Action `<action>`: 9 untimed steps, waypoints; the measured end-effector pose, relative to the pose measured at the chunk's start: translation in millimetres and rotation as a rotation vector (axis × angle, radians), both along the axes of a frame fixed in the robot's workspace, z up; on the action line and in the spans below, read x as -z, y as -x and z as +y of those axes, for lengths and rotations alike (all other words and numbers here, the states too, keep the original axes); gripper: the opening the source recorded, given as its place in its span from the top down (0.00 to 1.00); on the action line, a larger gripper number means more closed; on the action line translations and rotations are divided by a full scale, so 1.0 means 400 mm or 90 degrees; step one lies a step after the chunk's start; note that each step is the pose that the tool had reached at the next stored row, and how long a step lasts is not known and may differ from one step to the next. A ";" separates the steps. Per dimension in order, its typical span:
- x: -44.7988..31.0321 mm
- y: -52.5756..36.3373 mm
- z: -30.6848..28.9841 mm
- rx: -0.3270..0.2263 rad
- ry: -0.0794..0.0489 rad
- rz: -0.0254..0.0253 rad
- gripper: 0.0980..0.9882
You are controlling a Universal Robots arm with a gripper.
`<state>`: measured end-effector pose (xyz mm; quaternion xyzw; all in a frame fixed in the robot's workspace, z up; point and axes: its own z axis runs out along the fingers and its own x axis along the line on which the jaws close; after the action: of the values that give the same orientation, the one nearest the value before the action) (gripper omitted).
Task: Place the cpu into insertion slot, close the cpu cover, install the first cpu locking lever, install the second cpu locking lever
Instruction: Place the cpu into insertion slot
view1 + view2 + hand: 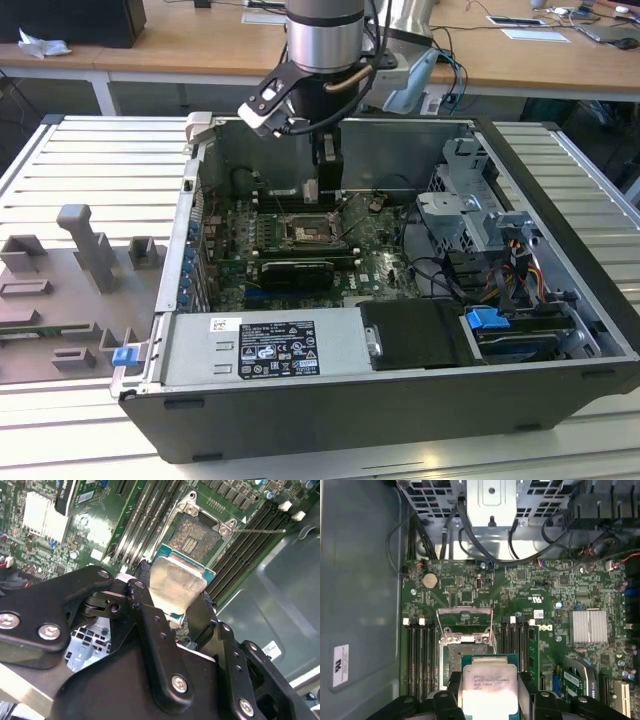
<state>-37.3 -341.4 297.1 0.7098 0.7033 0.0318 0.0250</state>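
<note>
One grey jig tray (60, 290) at ext. view's left, just beside open PC case (300, 430). Mid-case: gripper (320, 188) hangs over green board (225, 235), just above insertion slot (305, 233). Jaws closed part-way, pinching cpu (177, 580) by opp. edges; cpu near slot, not seated, slot contacts bare. Hinged cpu cover (465, 620) swung open. Black card (295, 272) lies on near side of slot. Drive cage (470, 210) at right, w/ blue plug (488, 320) nearer.

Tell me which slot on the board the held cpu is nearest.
The square insertion slot, contacts bare, close by the cpu clamped in the gripper; the long memory slots only flank it on both sides.
</note>
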 end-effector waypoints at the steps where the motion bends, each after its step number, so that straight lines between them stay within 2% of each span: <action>1: 0.005 0.003 0.000 0.000 0.000 0.0000 0.52; 9: 0.035 0.012 0.001 0.000 0.000 0.0006 0.52</action>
<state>-42.0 -340.8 283.1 0.7097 0.7033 0.0315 0.0246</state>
